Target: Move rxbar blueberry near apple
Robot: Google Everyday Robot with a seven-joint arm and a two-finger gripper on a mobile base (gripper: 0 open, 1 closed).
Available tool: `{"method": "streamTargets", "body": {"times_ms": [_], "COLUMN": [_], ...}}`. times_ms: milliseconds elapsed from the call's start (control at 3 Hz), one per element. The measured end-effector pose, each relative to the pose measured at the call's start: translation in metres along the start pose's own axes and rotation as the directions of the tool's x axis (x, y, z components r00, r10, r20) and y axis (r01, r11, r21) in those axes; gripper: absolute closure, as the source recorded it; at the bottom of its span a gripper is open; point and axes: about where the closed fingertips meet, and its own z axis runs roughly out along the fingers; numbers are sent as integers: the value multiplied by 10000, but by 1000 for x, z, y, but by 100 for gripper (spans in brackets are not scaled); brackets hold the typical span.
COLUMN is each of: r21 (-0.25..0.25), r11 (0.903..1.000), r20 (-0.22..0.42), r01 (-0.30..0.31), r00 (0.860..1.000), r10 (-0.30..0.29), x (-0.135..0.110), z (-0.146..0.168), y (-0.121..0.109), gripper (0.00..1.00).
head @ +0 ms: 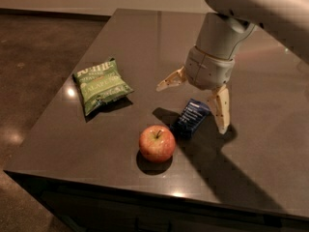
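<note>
The rxbar blueberry [190, 118], a small dark navy wrapper with pale print, lies on the dark table just right of and behind the apple [157, 143]. The apple is round and red with yellowish patches and a short stem. My gripper [193, 105] hangs above the bar, open wide. One pale finger [170, 80] points left above the table. The other finger [222, 109] reaches down to the right of the bar. Neither finger touches the bar.
A green chip bag [100, 84] lies at the left of the table [145, 37]. The table's front edge runs close below the apple, and its left edge lies beyond the bag. The robot arm [251, 4] comes in from the upper right.
</note>
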Motion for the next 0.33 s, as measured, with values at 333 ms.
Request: {"method": "streamTargets", "body": {"times_ms": [333], "r21": [1], "r11": [10000], "r20": [0], "r01": [0], "r00": [10000], "r10": [0], "x": [0], "z": [0], "y": [0], "gripper": [0]}}
